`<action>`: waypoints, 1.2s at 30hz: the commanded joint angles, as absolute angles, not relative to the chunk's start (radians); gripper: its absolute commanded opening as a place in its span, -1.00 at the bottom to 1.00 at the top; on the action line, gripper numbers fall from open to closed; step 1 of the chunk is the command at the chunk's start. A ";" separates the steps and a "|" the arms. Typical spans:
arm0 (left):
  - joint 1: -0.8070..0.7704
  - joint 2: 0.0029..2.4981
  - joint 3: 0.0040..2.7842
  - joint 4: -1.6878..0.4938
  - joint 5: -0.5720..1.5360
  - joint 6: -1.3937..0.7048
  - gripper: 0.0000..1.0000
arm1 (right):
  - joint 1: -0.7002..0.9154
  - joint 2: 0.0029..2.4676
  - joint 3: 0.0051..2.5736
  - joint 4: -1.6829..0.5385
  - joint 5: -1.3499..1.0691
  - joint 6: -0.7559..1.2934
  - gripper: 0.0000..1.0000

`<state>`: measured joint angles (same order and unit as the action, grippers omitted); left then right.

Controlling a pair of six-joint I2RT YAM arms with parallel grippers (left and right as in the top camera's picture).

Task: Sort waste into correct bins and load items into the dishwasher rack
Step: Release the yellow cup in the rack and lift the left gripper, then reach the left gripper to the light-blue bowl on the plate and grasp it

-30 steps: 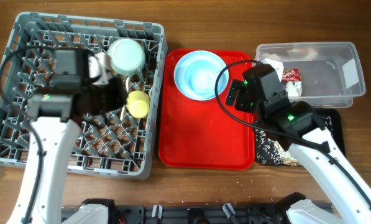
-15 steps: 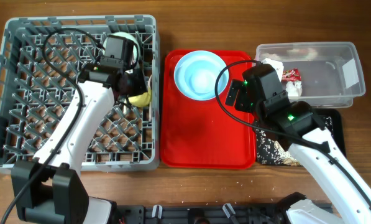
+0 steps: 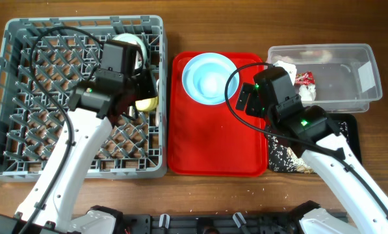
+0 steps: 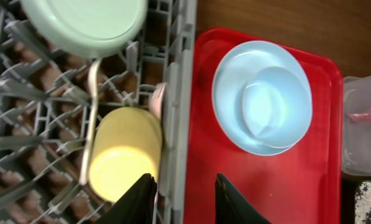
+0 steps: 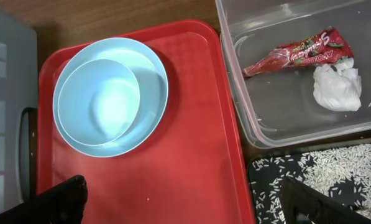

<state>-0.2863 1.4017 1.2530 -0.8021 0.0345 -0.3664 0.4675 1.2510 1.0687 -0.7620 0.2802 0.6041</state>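
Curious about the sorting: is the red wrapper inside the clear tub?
Inside: the wrapper lies on the floor of the tub, beside the white tissue.

Robot test bench: wooden table (image 3: 245,19), dishwasher rack (image 3: 64,21).

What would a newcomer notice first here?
The bright red tray in the middle, with a pale blue plate at its far end. Then the big grey rack on the left holding a yellow cup, and the clear tub on the right with a red wrapper.
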 commanded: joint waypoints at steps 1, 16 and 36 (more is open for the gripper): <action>-0.339 1.457 1.257 -0.744 -0.030 -0.383 -0.37 | 0.465 1.253 1.073 -0.760 0.278 0.603 1.00; -0.353 1.746 1.257 -0.617 -0.050 -0.382 -0.42 | 0.465 1.253 1.073 -0.760 0.278 0.603 1.00; -0.422 1.766 1.257 -0.764 -0.050 -0.382 -0.83 | 0.465 1.253 1.073 -0.760 0.278 0.603 1.00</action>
